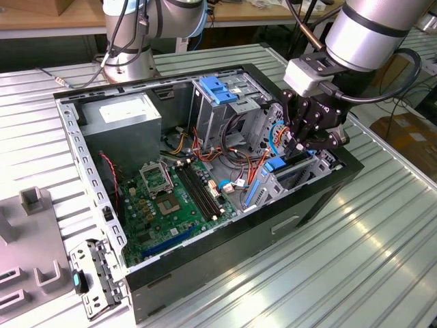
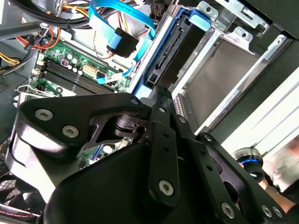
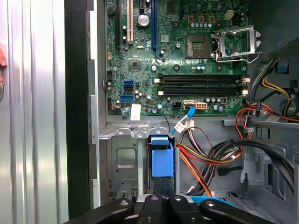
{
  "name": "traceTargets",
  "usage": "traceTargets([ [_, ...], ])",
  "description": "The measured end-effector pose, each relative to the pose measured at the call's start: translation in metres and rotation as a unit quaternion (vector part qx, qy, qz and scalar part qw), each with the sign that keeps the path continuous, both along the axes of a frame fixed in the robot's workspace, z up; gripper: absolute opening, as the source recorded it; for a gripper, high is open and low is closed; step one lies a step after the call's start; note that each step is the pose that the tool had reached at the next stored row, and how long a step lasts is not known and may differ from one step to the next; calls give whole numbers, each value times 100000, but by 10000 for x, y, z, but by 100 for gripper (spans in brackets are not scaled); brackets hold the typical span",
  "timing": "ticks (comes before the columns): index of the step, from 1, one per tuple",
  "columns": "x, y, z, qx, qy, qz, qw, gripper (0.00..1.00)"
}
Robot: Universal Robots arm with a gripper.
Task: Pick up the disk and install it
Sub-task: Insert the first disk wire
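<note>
The disk (image 1: 290, 171) stands on edge in the drive bay at the front corner of the open computer case (image 1: 82, 147), on the exterior view's right. Blue plastic rails run along its sides. In the second wrist view the disk (image 2: 170, 51) shows its dark connector edge between the blue rails. In the first wrist view the disk (image 3: 162, 161) shows a blue tab on top of its dark body. My gripper (image 1: 300, 147) reaches down into the bay from above. In both wrist views the gripper (image 2: 159, 100) (image 3: 164, 203) is shut beside the disk's near end.
A grey power-supply box (image 1: 126, 119) fills the case's far corner. A blue bracket (image 1: 218, 89) tops the metal drive cage. Loose coloured cables (image 3: 205, 158) lie beside the bay, above the motherboard (image 1: 164, 205). A second arm's base (image 1: 130, 55) stands behind. A hand (image 3: 2, 60) rests on the table.
</note>
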State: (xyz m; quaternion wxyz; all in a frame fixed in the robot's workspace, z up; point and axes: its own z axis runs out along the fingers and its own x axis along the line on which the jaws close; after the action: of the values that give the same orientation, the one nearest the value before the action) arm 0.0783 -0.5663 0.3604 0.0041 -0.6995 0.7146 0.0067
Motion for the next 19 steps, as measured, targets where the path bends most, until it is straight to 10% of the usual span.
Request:
traceTargets([
  [6, 4, -1, 75, 5, 5, 2295, 99974, 11],
  [14, 498, 22, 75, -287, 725, 2790, 99958, 11],
  [19, 591, 26, 89, -295, 935, 3986, 99916, 11],
])
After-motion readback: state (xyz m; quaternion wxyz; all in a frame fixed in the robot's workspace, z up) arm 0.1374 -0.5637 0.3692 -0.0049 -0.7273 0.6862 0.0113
